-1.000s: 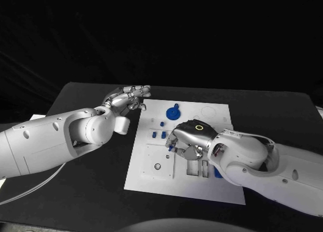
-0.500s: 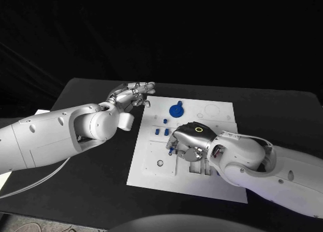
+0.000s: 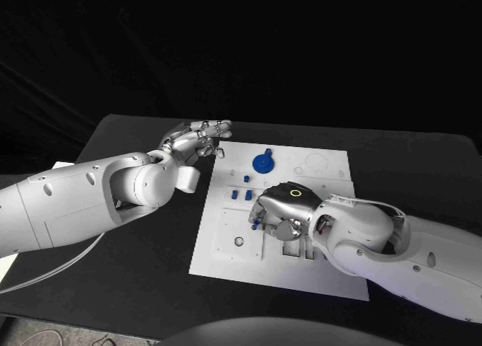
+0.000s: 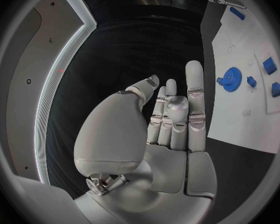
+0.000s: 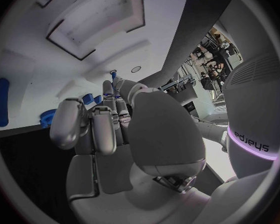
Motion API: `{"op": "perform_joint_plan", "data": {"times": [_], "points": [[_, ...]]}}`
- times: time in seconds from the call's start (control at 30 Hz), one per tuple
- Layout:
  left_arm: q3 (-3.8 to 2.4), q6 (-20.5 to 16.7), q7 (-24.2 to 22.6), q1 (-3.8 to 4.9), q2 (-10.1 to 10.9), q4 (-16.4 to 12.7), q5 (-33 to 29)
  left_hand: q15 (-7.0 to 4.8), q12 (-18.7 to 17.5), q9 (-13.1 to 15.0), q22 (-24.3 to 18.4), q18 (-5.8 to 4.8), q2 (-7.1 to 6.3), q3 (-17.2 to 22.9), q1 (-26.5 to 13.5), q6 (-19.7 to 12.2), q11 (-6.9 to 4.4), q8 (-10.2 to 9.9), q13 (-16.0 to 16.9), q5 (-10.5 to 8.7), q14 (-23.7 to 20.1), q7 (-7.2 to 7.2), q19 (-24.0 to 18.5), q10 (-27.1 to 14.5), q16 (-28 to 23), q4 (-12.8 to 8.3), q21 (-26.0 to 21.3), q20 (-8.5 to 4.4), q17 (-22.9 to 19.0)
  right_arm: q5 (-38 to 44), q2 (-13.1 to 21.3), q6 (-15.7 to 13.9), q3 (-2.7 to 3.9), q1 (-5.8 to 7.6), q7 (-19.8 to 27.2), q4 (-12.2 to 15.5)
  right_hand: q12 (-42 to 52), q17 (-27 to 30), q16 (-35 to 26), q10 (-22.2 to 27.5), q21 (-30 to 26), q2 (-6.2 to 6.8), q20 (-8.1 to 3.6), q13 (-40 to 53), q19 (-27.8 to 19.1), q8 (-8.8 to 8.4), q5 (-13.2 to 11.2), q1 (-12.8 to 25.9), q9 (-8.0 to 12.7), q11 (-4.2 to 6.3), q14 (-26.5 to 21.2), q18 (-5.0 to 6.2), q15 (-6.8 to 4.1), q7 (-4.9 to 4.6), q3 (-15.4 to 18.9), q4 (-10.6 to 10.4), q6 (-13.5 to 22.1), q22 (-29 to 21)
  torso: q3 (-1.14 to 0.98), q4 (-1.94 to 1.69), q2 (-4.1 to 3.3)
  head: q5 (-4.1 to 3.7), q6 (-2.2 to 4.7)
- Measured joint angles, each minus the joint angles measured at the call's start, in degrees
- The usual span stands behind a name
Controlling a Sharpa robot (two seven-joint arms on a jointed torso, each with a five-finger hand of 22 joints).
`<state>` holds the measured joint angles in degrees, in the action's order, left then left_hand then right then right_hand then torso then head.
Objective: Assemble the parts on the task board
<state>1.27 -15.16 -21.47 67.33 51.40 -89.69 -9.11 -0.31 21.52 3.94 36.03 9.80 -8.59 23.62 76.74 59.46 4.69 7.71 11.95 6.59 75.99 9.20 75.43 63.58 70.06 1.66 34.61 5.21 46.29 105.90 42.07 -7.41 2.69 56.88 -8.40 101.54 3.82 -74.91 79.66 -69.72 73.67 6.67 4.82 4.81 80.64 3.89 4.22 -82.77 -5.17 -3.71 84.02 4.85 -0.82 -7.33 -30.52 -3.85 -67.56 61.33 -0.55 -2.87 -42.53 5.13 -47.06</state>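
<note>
The right robot hand (image 3: pixel 280 214) pinches a small blue peg (image 5: pixel 113 74) over the white board (image 3: pixel 222 254), seemingly ready to seat it, while the left robot hand (image 3: pixel 196 138) waits empty, fingers extended.

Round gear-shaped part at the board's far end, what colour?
Blue gear; clearest in the head view.

Empty left hand (image 4: pixel 171 129) beside task board (image 4: pixel 239 84), blue gear (image 4: pixel 229 78).
</note>
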Motion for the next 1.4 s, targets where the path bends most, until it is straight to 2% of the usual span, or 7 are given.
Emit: {"op": "perform_joint_plan", "data": {"times": [0.57, 0.7, 0.77, 0.93, 0.97, 1.1, 1.4], "points": [[0.00, 0.1, 0.2, 0.00, 0.1, -0.1, 0.0, 0.00, 0.0, 0.0, 0.0, 0.00, 0.00, 0.0, 0.0, 0.0, 0.00, 0.0, 0.0, 0.00, 0.0, 0.00, 0.0, 0.0, 0.0, 0.0, 0.0, 0.00, 0.0, 0.2, -1.0, 0.7, -0.18, -0.12, -0.1, -1.2, 0.0, 0.0, 0.0, 0.0, 0.0, 0.07, 0.00, 0.0, 0.0, -0.01, 0.0, 0.1, 0.0, -0.01, 0.0, 0.00, 0.00, 0.02, 0.0, 0.0, 0.2, -0.1, 0.03, -0.04, -0.02, 0.12, -0.30], [0.00, 0.1, 0.2, 0.00, 0.2, -0.1, 0.0, 0.00, 0.0, 0.0, 0.0, 0.00, 0.00, 0.0, 0.0, 0.0, 0.00, 0.0, 0.0, 0.00, 0.0, 0.00, 0.0, 0.0, 0.0, 0.0, 0.0, 0.00, 0.0, 0.3, -1.4, 1.1, -0.43, -0.11, -0.1, -1.4, 0.0, 0.0, 0.0, -0.1, -0.3, 0.86, 0.00, -0.1, 0.0, -0.01, 0.2, 1.1, 0.0, -0.10, 0.0, 0.00, 0.00, 0.02, 0.2, 0.2, 0.2, -0.4, 0.04, -0.03, -0.02, 0.13, -0.35], [0.00, 0.1, 0.2, 0.00, 0.2, -0.1, 0.0, 0.00, 0.0, 0.0, 0.0, 0.00, 0.00, 0.0, 0.0, 0.0, 0.00, 0.0, 0.0, 0.00, 0.0, 0.00, 0.0, 0.0, 0.0, 0.0, 0.0, 0.00, 0.0, 0.4, -1.5, 1.2, -0.44, -0.11, -0.1, -1.5, 0.1, 0.0, 0.0, 0.3, -0.3, 1.10, 0.00, -0.4, 0.0, -0.01, 0.4, 2.2, -0.1, -0.54, 0.0, 0.00, 0.00, -0.43, 0.5, 0.1, 0.6, -0.4, 0.04, -0.01, -0.02, 0.13, -0.36], [0.00, 0.1, 0.3, 0.01, 0.2, -0.1, 0.0, 0.00, 0.3, 0.0, -0.1, 0.00, 0.00, 0.0, 0.0, -0.2, -0.21, 0.0, 0.1, 0.00, 0.0, 0.19, 0.0, -0.2, 0.0, 0.0, 0.0, 0.00, -0.2, 0.4, -1.5, 0.7, -0.57, -0.13, -0.2, -1.9, -0.2, 0.0, -1.2, 6.3, -2.1, 3.45, 1.06, -1.2, -1.1, -0.27, 0.6, 4.8, 1.1, -1.77, -0.1, 0.18, 0.94, -1.61, 3.4, -0.7, 5.7, -3.0, 0.01, 0.01, 0.02, 0.05, -0.37], [0.00, 0.1, 0.3, 0.01, 0.2, -0.1, 0.0, 0.00, 0.3, 0.0, -0.1, 0.00, 0.00, 0.0, 0.0, -0.2, -0.21, 0.0, 0.1, 0.00, 0.0, 0.19, 0.0, -0.2, 0.0, 0.0, 0.0, 0.00, -0.2, 0.4, -1.5, 0.5, -0.60, -0.14, -0.2, -2.0, -0.2, 0.2, -1.7, 7.3, -2.6, 3.55, 1.26, -1.2, -1.3, -0.27, 0.8, 4.9, 1.2, -1.93, 0.0, 0.89, 1.05, -1.69, 4.0, -0.8, 6.4, -3.8, 0.01, 0.02, 0.03, 0.04, -0.36], [0.00, 0.1, 0.3, 0.01, 0.3, -0.1, 0.0, 0.00, 0.3, 0.0, -0.1, 0.00, 0.00, 0.0, 0.0, -0.2, 0.03, 0.0, 0.1, 0.00, 0.0, 0.19, 0.0, -0.4, 0.0, 0.0, 0.0, 0.00, -0.2, 0.5, -1.4, -0.5, -0.67, -0.18, -0.5, -2.2, 0.3, 1.7, -2.9, 8.1, -3.9, 3.81, 1.33, -1.2, -2.0, -0.27, 0.9, 5.2, 1.3, -2.15, 0.1, 0.90, 1.14, -1.61, 5.4, -1.0, 7.7, -5.8, 0.01, 0.01, 0.05, -0.08, -0.24], [0.00, 0.1, 0.4, 0.01, 0.3, 0.0, 0.0, 0.20, 0.8, 0.0, -0.1, 0.00, 0.00, -0.3, 0.0, -0.5, 0.21, 0.0, 0.2, 0.00, -0.2, 0.49, 0.0, -0.8, 0.0, -0.1, 0.0, 0.00, -0.3, 1.1, -0.3, -3.3, -0.68, -0.21, -1.2, -1.3, 1.0, 2.9, -3.8, 8.4, -4.7, 3.56, 1.33, -1.1, -2.4, -0.27, 1.7, 5.4, 1.3, -2.04, 0.1, 0.90, 1.14, -1.62, 6.2, -1.0, 7.7, -7.3, -0.03, 0.01, 0.04, -0.25, -0.09]]}}
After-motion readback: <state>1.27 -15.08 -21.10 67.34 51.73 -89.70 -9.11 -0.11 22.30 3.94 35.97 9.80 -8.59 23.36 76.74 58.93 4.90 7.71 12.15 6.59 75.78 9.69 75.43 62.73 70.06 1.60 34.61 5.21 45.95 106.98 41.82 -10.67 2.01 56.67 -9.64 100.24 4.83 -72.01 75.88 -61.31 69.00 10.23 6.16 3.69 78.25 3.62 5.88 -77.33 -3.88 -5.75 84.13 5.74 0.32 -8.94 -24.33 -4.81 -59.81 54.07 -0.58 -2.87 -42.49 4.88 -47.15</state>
